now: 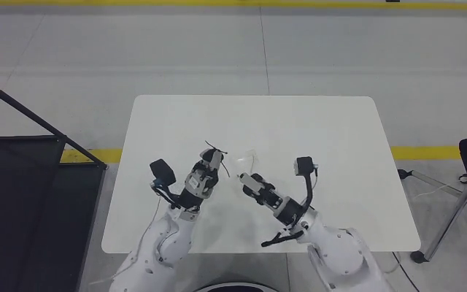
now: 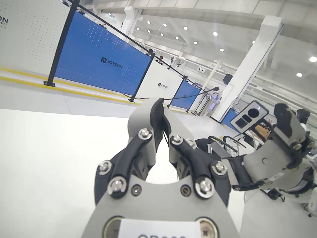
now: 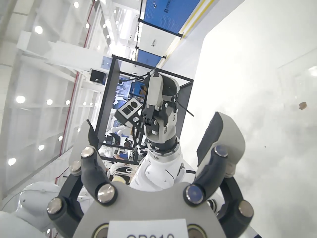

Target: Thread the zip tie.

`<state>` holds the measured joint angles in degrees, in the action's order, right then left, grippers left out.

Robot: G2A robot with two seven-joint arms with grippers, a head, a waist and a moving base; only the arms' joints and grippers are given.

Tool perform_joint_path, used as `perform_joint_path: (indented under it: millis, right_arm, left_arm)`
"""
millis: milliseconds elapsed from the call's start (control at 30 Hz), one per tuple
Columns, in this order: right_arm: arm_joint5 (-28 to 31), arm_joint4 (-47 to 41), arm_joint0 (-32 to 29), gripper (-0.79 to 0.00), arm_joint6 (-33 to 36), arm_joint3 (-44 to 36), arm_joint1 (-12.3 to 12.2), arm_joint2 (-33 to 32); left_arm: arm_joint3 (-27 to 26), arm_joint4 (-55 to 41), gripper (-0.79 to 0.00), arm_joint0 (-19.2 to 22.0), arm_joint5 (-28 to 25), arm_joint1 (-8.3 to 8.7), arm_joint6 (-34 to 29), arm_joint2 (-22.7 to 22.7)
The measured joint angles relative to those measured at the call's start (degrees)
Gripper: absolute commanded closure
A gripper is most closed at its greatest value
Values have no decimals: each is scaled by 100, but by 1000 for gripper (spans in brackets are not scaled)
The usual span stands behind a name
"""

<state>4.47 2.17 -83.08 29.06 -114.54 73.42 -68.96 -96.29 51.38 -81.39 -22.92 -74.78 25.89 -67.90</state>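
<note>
Bright factory hall with blue fence panels is sitting in the background, and a white desk (image 1: 328, 146) is carrying the whole setup.

So the zip tie (image 3: 184, 108) is hanging in the air over the near-middle of the desk. It's a thin black strip, and the left claw (image 2: 160, 110) is clamping its pads tight on it somewhere along its length. Both ends are poking out free, one past the fingertips and one trailing off to the side. I'm not managing to tell which end is the head.

I'm guessing it's handling like any nylon tie: next to no weight, springy, slick, and bending away the moment something pushes on it. So I'm thinking the second grip is wanting to be right near the free tip, leaving only a short stub to steer, or it's just going to flop.

The right claw (image 3: 153, 123) is hovering just to the right of the left one, spread wide and carrying nothing, facing the tie.

Room-wise, both claws are working up off the surface, so nothing is crowding them from below. Some see-through thing (image 1: 249, 155) is lying on the desk just beyond them, and I'm not able to say what it is. The near edge is sitting fairly close, while bare desk is stretching away on the far, left and right sides.
</note>
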Motion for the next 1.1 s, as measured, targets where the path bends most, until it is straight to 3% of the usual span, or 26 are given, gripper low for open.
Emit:
perform_joint_path:
  millis: [533, 600, 733, 900, 1100]
  right_arm:
    - [210, -78, 152, -785, 0, 346, 9, 124]
    - [351, -128, 247, -733, -21, 506, 20, 186]
    - [542, -173, 394, -511, -96, 753, 42, 302]
    - [542, -154, 545, -413, -179, 939, 69, 460]
    - [481, -117, 640, -409, -216, 1031, 83, 564]
  left_arm:
    - [-194, -353, 0, -99, -6, -20, -269, 37]
    - [-249, -368, 0, -143, -42, -21, -279, 42]
    - [-328, -387, 0, -210, -78, -23, -278, 20]
    - [-384, -517, 0, -253, -123, -27, -338, -17]
    - [-398, -551, 0, -266, -141, -33, -399, -47]
